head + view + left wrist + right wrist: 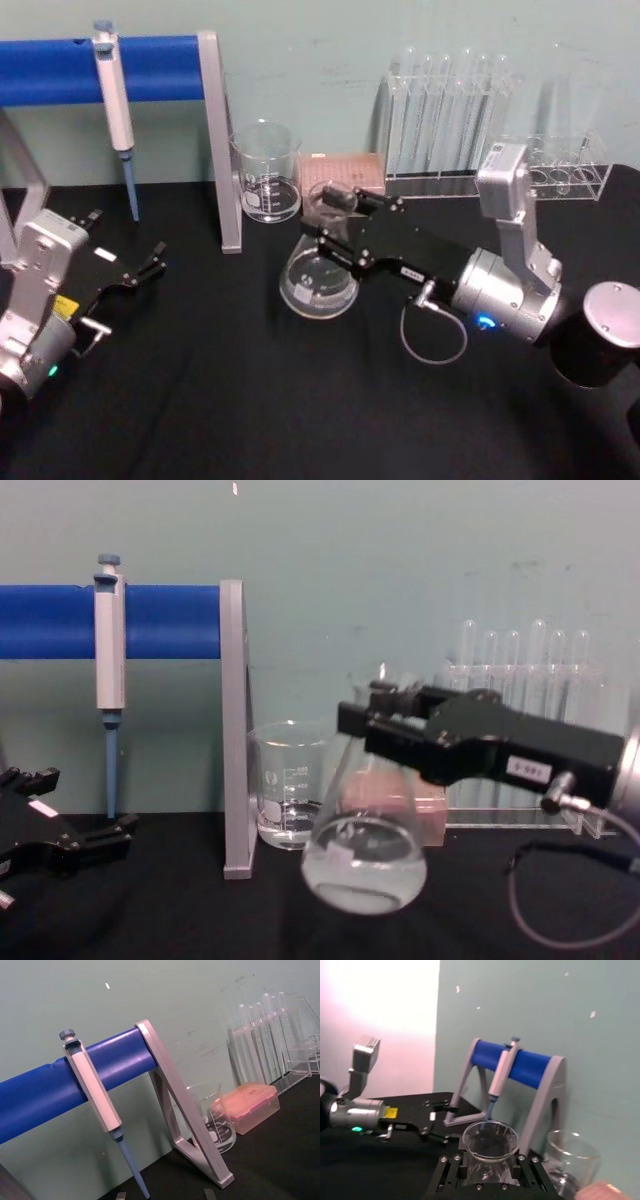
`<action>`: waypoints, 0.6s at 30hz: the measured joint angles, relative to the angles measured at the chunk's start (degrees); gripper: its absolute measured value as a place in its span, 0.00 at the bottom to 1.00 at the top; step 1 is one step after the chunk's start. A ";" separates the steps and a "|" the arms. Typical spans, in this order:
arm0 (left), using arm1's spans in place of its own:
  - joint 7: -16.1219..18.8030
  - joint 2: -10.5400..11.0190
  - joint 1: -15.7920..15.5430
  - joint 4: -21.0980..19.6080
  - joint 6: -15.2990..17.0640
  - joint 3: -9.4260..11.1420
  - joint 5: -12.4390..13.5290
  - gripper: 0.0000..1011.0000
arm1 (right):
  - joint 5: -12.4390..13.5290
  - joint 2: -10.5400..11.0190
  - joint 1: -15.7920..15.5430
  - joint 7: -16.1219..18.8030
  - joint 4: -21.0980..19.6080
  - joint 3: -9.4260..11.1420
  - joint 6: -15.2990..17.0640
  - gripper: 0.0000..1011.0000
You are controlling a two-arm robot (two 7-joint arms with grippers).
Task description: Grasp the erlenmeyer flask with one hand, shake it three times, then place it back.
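- Head view: right gripper (pixel 338 225) is clamping the neck of the erlenmeyer flask (pixel 318 285), and the flask's wide base is sitting just below the fingertips. The beaker (pixel 268 175) is standing just past the fingertips and to their left, with the pink tip box (pixel 345 168) directly beyond them. The left gripper (pixel 150 262) is hovering above the black table (pixel 250 400) well to the left of the right gripper, fingers spread, gripping nothing.
- Left wrist view: the pipette (pixel 92 1090) is hanging on the blue bar (pixel 40 1085) of the stand ahead of the left gripper. The beaker and tip box are sitting farther off.
- Right wrist view: the flask's rim is sitting right between the right gripper's fingers. The left gripper is hovering well beyond it, with the stand behind that.
- Chest view: the right gripper is reaching across from the right, fingers closed on the neck. The flask is tilting below them and liquid is pooling in its base. I cannot tell whether the base is touching the table.
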 joint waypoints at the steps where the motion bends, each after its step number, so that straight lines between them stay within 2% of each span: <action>1: 0.00 0.00 0.00 0.00 0.00 0.00 0.00 0.99 | -0.09 0.10 -0.21 -0.36 -0.42 0.28 0.07 0.45; 9: 0.00 0.00 0.00 0.00 0.00 0.00 0.00 0.99 | -1.65 1.23 -2.72 -4.78 -4.17 3.01 1.25 0.45; 18: 0.00 0.00 0.00 0.00 0.00 0.00 0.00 0.99 | -3.13 1.23 -5.80 -9.48 -6.64 6.46 2.18 0.45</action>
